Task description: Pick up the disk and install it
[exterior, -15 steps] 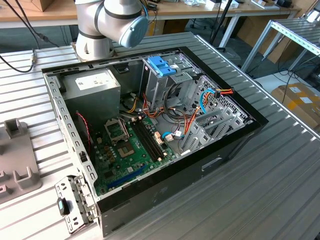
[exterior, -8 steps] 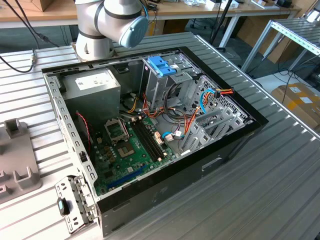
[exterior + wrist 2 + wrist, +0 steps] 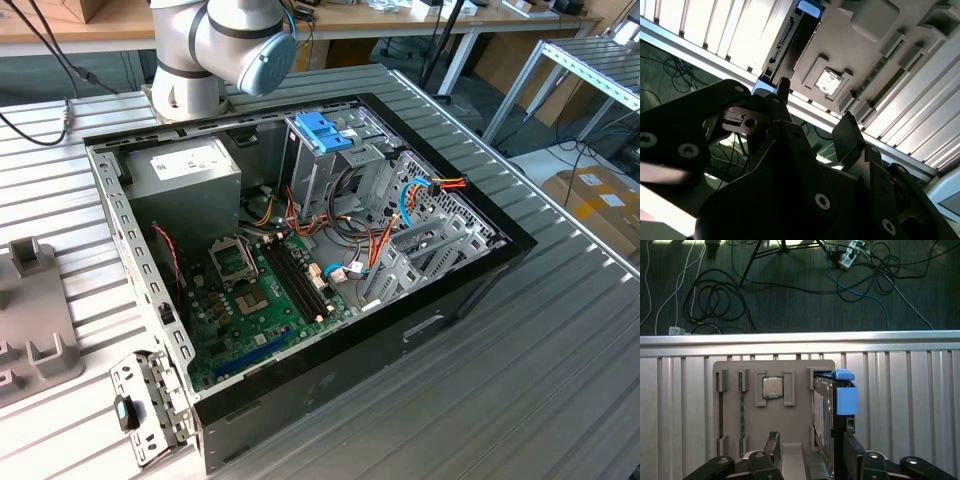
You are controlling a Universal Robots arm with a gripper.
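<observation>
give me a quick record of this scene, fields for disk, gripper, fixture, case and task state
disk: on edge in a slot of the grey fixture, blue carrier on it
gripper: over the fixture, jaws apart, close to the disk, not closed on it
also in fixture: processor chip flat in its pocket
computer case: open on the slatted table, blue clip atop the drive cage
task state: disk not yet lifted, not in the case

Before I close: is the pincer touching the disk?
Cannot tell. In the first wrist view the pincer straddles the disk; one finger stands clear, the other overlaps its blue carrier.
</observation>
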